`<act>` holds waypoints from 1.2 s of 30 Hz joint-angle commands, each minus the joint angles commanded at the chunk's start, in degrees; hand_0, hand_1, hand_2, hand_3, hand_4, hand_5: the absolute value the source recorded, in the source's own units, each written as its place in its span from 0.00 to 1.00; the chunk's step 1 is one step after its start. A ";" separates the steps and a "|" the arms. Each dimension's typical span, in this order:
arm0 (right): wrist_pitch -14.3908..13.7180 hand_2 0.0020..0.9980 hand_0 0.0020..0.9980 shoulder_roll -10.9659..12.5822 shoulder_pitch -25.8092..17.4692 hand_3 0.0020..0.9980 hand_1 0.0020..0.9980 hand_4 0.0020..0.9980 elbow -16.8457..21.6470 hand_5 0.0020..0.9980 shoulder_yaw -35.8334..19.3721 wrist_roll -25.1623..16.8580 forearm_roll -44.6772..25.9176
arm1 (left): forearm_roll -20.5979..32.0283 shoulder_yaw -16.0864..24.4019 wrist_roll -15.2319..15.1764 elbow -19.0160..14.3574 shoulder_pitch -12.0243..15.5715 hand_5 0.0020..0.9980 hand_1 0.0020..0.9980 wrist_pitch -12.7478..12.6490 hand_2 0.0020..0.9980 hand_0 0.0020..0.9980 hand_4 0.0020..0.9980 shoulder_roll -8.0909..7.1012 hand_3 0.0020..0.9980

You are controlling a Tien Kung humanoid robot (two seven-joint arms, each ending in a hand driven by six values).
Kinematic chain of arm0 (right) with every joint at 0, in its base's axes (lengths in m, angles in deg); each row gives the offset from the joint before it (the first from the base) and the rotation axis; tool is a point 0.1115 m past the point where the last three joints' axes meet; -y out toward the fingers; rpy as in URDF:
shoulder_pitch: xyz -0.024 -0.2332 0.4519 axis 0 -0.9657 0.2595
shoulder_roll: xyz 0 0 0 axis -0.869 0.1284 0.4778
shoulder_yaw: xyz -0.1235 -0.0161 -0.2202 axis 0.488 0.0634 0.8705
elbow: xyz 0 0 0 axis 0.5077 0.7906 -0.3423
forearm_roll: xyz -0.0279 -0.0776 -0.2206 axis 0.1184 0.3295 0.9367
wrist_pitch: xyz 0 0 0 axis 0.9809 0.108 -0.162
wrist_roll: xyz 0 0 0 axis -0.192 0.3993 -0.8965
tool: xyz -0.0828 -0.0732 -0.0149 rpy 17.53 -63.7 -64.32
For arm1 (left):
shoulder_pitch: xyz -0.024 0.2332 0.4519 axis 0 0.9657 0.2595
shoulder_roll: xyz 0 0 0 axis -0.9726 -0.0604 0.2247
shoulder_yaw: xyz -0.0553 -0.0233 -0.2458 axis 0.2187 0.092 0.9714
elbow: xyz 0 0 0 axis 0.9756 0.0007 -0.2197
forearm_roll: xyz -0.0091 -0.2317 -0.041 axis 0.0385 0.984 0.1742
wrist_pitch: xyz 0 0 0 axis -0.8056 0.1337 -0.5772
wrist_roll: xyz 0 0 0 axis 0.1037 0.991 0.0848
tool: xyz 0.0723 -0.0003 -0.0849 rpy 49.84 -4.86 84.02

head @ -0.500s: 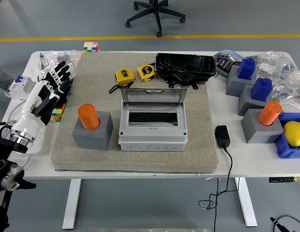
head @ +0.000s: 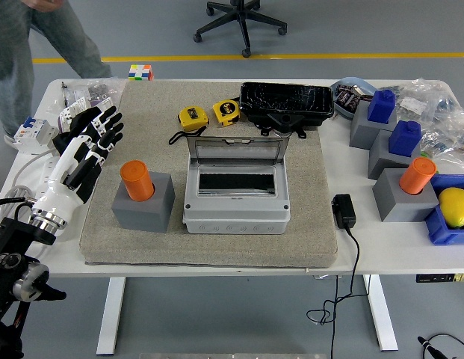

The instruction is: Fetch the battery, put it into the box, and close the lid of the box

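Head view: left hand [head: 82, 153] hovers at middle left, fingers spread and holding nothing, just beside the orange battery [head: 137, 180] standing upright in its gray holder [head: 144, 202]; box [head: 235, 191] sits centre-frame, lid up.

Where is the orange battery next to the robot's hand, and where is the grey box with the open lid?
orange battery [head: 137, 180]: head view, its side.
grey box [head: 236, 216]: head view, front wall.
left hand [head: 86, 148]: head view, back of hand.

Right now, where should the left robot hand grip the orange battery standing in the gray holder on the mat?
Grip the orange battery around its exposed upper half, coming from its left. It stands upright, its base sunk in the gray holder; the open left robot hand is already beside it.
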 joint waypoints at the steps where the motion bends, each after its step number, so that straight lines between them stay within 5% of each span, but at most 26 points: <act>1: 0.00 0.82 0.88 -0.02 0.00 0.85 0.85 1.00 0.00 1.00 0.02 0.02 0.00 | -0.05 -0.15 0.09 0.18 -0.01 0.72 1.00 0.09 1.00 1.00 1.00 0.00 1.00; 13: -0.01 0.82 0.88 -0.06 -0.19 0.85 0.85 1.00 0.00 1.00 -0.23 0.07 0.41 | -0.21 -1.04 0.69 1.84 -0.06 0.69 1.00 1.95 1.00 1.00 1.00 0.42 1.00; 14: 0.00 0.82 0.88 -0.03 -0.18 0.85 0.85 1.00 0.00 1.00 -0.35 0.08 0.51 | -0.56 -1.05 0.49 1.91 -0.08 0.44 1.00 1.90 1.00 1.00 1.00 0.41 1.00; 20: -0.01 0.82 0.88 0.05 -0.14 0.85 0.85 1.00 0.00 1.00 -0.31 0.04 0.39 | -1.30 -1.05 0.38 1.99 -0.18 0.40 1.00 0.92 1.00 1.00 1.00 0.44 1.00; 31: 0.02 0.82 0.88 -0.09 -0.12 0.85 0.85 1.00 0.00 1.00 -0.08 -0.03 0.16 | 0.99 -2.06 -0.79 4.16 -0.36 0.45 1.00 0.29 1.00 0.99 1.00 1.46 1.00; 32: 0.02 0.82 0.88 -0.07 -0.11 0.85 0.85 1.00 0.00 1.00 -0.24 -0.01 0.29 | 1.06 -2.18 -0.79 4.23 -0.39 0.65 1.00 0.42 1.00 0.99 1.00 1.46 1.00; 36: 0.01 0.82 0.88 -0.04 -0.11 0.85 0.85 1.00 0.00 1.00 -0.61 0.01 0.57 | 1.68 -2.48 -0.81 4.41 -0.43 0.65 1.00 0.74 1.00 0.99 1.00 1.75 1.00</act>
